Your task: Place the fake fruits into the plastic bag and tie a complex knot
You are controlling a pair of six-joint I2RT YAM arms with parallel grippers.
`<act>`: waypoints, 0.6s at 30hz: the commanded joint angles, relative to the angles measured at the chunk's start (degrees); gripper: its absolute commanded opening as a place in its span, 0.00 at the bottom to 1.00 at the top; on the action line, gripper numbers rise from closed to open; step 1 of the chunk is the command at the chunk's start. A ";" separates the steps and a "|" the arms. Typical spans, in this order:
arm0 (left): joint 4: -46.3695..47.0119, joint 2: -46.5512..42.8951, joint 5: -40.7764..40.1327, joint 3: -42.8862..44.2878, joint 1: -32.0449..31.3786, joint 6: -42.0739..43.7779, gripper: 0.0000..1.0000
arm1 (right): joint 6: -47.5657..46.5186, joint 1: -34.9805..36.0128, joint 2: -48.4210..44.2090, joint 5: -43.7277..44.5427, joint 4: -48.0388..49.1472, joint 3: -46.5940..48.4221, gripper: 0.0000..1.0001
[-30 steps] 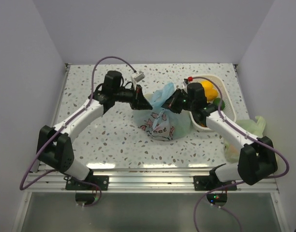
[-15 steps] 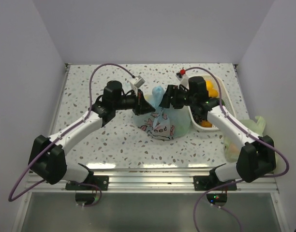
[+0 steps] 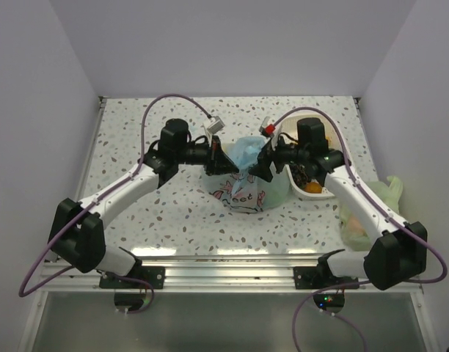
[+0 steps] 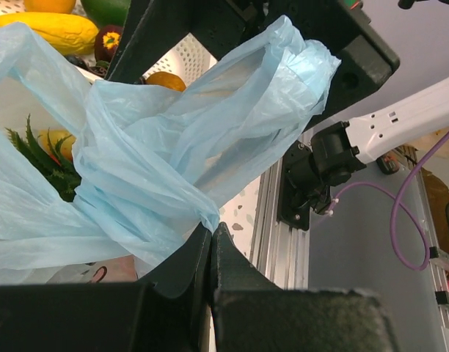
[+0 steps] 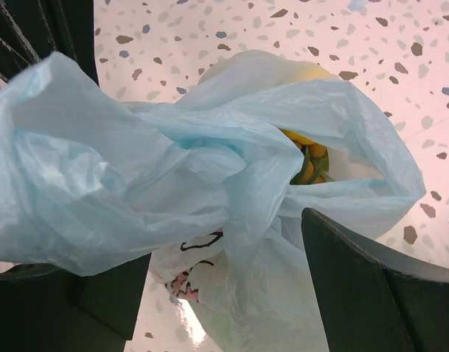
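Note:
The light-blue plastic bag [image 3: 243, 183] stands mid-table, printed side toward the arms. My left gripper [image 3: 228, 166] is shut on one bunched handle strip [image 4: 202, 213] at its tips. Open, my right gripper [image 3: 257, 169] straddles the other hanging handle strip [image 5: 254, 198], its fingers [image 5: 371, 286] apart and not pressing it. The strips cross and bunch at the bag's top [image 5: 239, 158]; whether that is a knot I cannot tell. Inside the bag show a little pineapple [image 4: 48, 158] and orange fruit [image 5: 307, 167]. More fake fruits, yellow [image 4: 56, 33], purple [image 4: 107, 42] and orange [image 4: 166, 79], lie outside it.
A white perforated basket [image 3: 323, 195] sits right of the bag under my right arm, with the loose fruits in it. A pale green bag [image 3: 375, 194] lies at the table's right edge. White walls close in the table on three sides.
My right gripper has opened and let go of its handle strip, then shifted a little. My left gripper has carried its strip a little to the right.

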 commanded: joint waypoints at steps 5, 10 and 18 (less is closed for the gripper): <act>2.10 1.54 5.64 2.18 0.71 0.10 0.00 | -14.32 2.23 2.43 -4.13 5.32 -3.19 0.84; 3.32 2.07 6.08 2.18 1.06 -0.43 0.00 | -17.66 3.37 3.65 -3.60 6.65 -3.29 0.82; 4.91 2.60 7.58 1.65 1.67 -1.40 0.00 | -11.47 6.18 6.63 5.35 12.70 -3.29 0.00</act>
